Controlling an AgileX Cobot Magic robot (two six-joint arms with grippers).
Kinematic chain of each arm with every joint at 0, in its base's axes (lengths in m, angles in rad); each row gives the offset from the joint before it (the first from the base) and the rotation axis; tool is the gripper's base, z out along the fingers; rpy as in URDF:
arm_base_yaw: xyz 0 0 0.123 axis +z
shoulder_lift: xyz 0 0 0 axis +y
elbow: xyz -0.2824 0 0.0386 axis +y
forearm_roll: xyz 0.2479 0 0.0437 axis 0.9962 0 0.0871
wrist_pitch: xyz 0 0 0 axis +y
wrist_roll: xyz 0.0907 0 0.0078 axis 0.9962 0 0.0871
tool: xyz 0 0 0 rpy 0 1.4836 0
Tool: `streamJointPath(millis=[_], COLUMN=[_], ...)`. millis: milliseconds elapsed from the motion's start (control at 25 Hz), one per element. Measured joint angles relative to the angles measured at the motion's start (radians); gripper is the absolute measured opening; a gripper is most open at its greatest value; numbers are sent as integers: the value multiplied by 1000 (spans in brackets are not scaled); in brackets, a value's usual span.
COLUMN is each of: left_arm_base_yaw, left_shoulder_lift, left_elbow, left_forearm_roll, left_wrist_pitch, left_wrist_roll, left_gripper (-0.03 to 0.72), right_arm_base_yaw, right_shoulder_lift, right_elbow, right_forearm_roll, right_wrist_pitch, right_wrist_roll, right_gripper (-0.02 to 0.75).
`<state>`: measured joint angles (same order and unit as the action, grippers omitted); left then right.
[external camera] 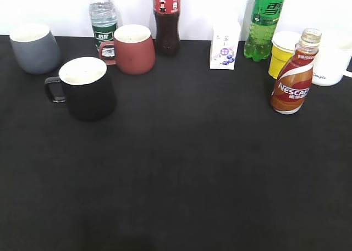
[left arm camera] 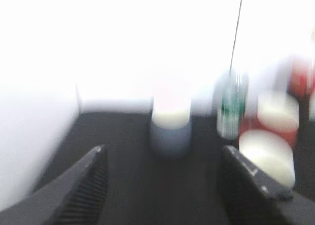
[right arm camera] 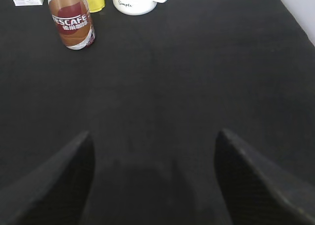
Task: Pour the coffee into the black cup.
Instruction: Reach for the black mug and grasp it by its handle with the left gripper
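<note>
1. Nothing grabbed yet. The coffee (external camera: 294,75) stands upright and uncapped on the right side of the black table (external camera: 192,168), just in front of a yellow cup (external camera: 282,52) and a white mug (external camera: 333,59)
2. The black cup (external camera: 85,87) is well apart from it, over on the left, handle pointing left, with the reddish-brown mug (external camera: 133,48) right behind it and a grey mug (external camera: 34,46) further back left
3. The right gripper (right arm camera: 152,180) has its jaws spread wide with nothing between them; the wrist view shows the bottle up in the top left corner, so it's off to the side and not lined up
4. The left gripper (left arm camera: 162,185) is also wide and empty. That view is really blurry, but you can make out the mugs ahead of it
5. How I'd go about it (just my take): swing the right arm toward the bottle and take it around the labelled middle, coming from the open front side so the fingers don't bump the cups behind
6. No cap, so keep it upright while carrying it over, and tip slowly over the white inside of the black cup, not the mug behind it
</note>
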<state>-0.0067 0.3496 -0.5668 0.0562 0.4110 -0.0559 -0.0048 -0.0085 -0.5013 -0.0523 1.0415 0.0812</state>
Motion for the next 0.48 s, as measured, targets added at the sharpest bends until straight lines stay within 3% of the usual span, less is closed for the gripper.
streamJointPath(millis=[120,280,480], left_arm_base_yaw=[-14,-106,-195], left_shoulder_lift=[230,589,1050], left_elbow=[15,235,281], left_forearm_roll=[-3,8,11], left_wrist_pitch=[-306,-854,-1174], left_wrist_roll=[0,0,-1], left_gripper=[539,540,540], right_arm_base_yaw=[0,0,0], right_shoulder_lift=[0,0,0], right_elbow=[0,0,0], right_forearm_roll=[0,0,0], right_wrist_pitch=[1,0,1], right_wrist_roll=[0,0,0], right_gripper=[589,589,589])
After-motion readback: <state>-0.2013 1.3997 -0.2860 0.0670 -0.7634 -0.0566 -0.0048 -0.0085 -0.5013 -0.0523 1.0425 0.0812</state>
